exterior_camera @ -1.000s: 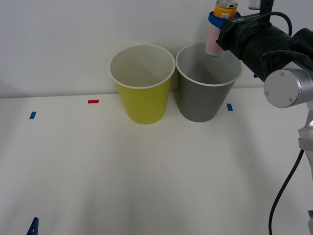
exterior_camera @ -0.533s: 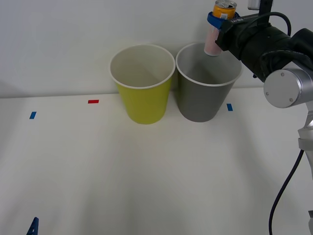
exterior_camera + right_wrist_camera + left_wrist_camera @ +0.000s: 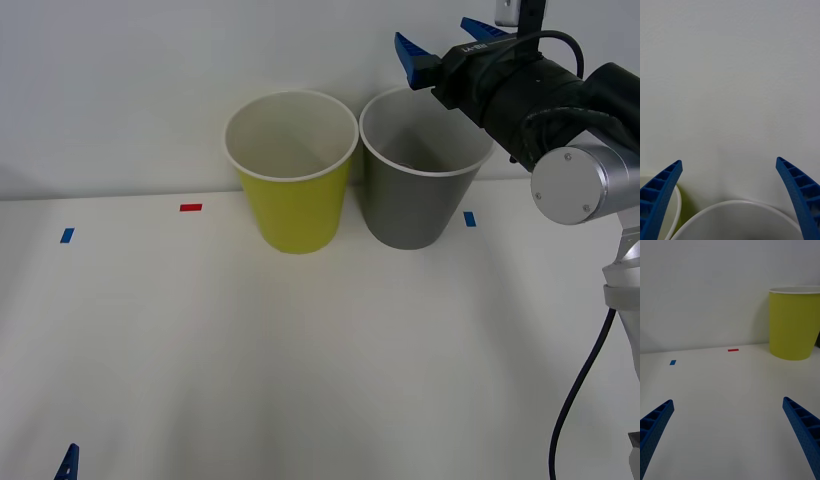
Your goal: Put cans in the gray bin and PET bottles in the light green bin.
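Your right gripper [image 3: 447,38] hangs above the far rim of the gray bin [image 3: 410,205], its two blue ribbed fingers [image 3: 410,52] spread wide with nothing between them. From its wrist camera you see those fingers [image 3: 660,191] parted at the two corners, the gray bin's white rim [image 3: 733,204] curving just below them and the plain wall behind. The can is not between the fingers; you cannot see into the bottom of the gray bin from the front, so where it lies cannot be told. The black forearm runs back from the gripper to the right of the gray bin, well above the table [image 3: 300,360]. The light green bin [image 3: 292,200] stands just beside the gray bin on its left, the two nearly touching at their rims, both upright against the wall. A small blue mark [image 3: 469,218] lies on the table just right of the gray bin, a red mark [image 3: 190,207] to the left of the light green bin. Your left gripper [image 3: 730,435] sits low, far to the left of the gray bin and nearer you, fingers wide apart and empty, facing the wall to the left of the light green bin [image 3: 794,326].
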